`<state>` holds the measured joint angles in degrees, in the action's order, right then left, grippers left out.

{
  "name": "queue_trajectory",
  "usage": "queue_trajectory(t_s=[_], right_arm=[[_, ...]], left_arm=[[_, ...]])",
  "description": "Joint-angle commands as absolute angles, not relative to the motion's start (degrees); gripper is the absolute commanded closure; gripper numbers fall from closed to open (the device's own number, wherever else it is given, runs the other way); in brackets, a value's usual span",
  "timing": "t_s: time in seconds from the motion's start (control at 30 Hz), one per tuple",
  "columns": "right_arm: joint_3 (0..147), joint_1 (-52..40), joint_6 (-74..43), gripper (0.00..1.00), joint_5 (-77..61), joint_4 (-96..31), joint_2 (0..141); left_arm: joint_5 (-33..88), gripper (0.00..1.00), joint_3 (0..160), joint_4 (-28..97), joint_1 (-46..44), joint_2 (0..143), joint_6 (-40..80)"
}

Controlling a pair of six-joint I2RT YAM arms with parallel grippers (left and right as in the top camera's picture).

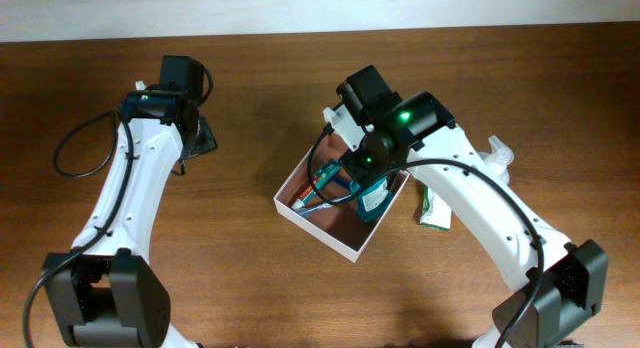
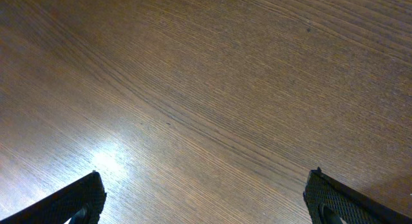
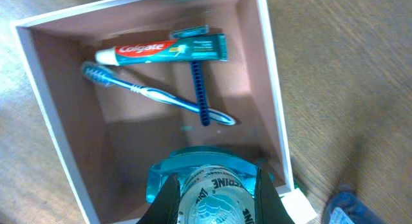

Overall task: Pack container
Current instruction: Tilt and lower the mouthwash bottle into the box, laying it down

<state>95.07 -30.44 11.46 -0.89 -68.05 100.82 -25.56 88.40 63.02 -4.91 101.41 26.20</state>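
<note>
The right hand (image 3: 215,208) is clamped on a teal bottle (image 3: 212,176), right at the container (image 1: 313,231) in the middle of the table (image 2: 212,82). Toothpaste (image 3: 161,50), toothbrush (image 3: 151,94) and razor (image 3: 201,95) lie inside. The left hand (image 2: 206,201) is spread wide, empty, well apart.

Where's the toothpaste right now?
Right wrist view: the toothpaste lies inside the container, along its top wall in the picture, just above the toothbrush and razor.
</note>
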Motion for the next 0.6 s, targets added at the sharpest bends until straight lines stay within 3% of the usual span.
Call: queue_trajectory(t_s=[0.0,0.57], right_arm=[[95.8,-30.7,13.3,0.96,-4.6,-68.2,98.7],[89.0,-30.7,13.1,0.96,-5.8,-65.2,98.7]], left_arm=[[-26.4,0.01,88.7,63.1,-4.8,100.5,26.1],[-26.4,0.01,88.7,63.1,-4.8,100.5,26.1]])
